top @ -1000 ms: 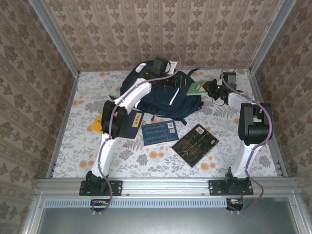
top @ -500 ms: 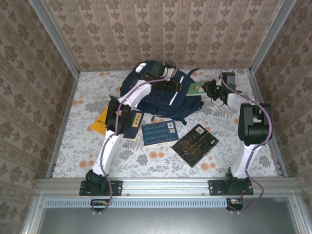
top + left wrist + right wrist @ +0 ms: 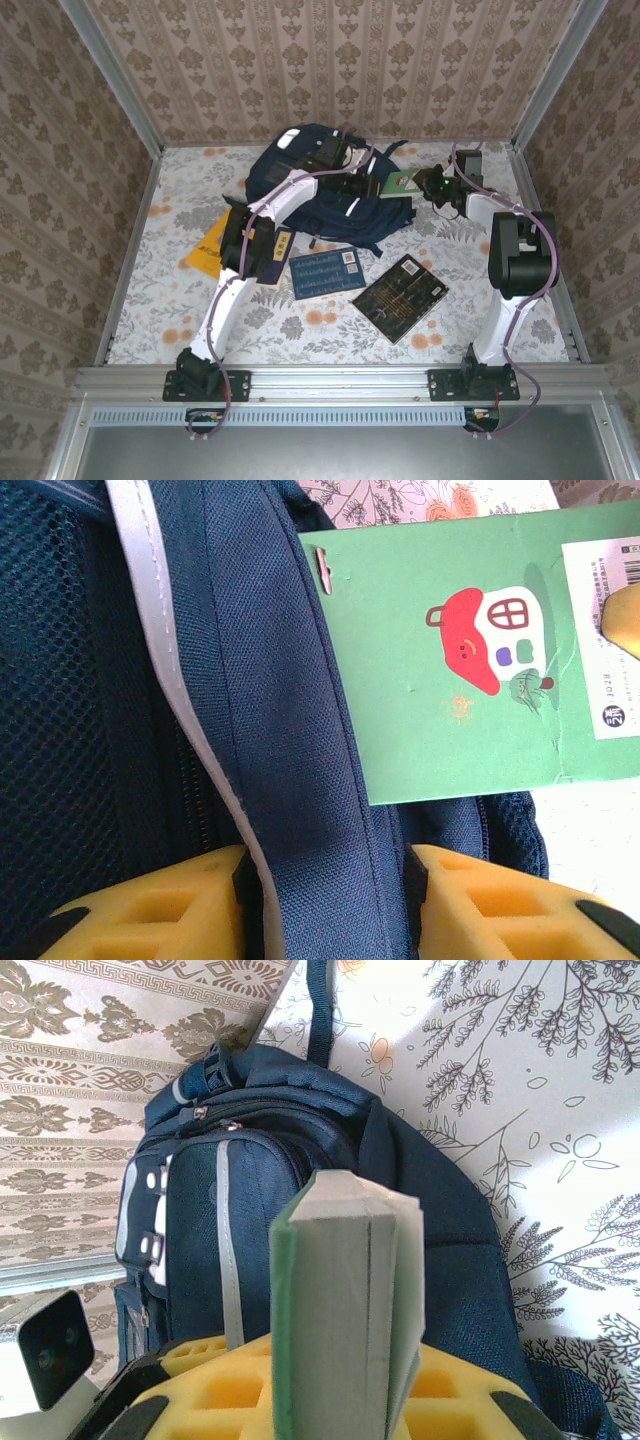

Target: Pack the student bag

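The student bag (image 3: 385, 212), a bulky navy backpack of woven fabric with mesh panels and a pale reflective stripe, is lying at the far centre of the floral worktop (image 3: 150, 290). The left end effector (image 3: 325, 905) is straddling a stitched fabric ridge on the bag; I cannot tell whether it is squeezing. The right end effector (image 3: 340, 1390) is pinching a green-covered book (image 3: 345, 1290) at the bag's right edge.
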### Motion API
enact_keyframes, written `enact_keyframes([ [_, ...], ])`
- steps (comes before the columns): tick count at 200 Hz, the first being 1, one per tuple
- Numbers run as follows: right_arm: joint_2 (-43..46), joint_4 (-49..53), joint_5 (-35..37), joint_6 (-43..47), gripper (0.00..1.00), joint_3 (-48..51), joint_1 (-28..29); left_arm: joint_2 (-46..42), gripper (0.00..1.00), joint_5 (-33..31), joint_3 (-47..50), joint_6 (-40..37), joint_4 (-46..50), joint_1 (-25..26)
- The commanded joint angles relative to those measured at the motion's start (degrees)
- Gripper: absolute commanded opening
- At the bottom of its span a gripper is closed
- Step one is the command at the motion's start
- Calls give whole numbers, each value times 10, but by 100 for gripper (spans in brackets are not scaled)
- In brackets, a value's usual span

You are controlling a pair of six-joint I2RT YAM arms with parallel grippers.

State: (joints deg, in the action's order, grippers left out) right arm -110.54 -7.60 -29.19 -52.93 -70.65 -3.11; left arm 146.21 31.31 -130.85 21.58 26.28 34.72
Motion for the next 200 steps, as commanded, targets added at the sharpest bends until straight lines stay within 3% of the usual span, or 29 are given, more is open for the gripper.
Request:
enact_keyframes([
  [1, 1, 3, -40, -10, 0, 11, 12, -4, 44, -28, 13, -6, 32, -8],
  [17, 1, 1, -41, -14, 0, 11, 12, -5, 42, -46, 10, -16, 38, -9],
  [33, 1, -7, -45, -22, 0, 11, 12, 1, 34, -54, -4, -24, 46, -7],
  [72, 27, -9, -32, -31, 0, 25, 14, 31, 0, -74, -61, -36, 83, -6],
  [200, 432, 152, 283, -26, 0, 180, 15, -118, 0, 127, -93, 144, 19, -75],
])
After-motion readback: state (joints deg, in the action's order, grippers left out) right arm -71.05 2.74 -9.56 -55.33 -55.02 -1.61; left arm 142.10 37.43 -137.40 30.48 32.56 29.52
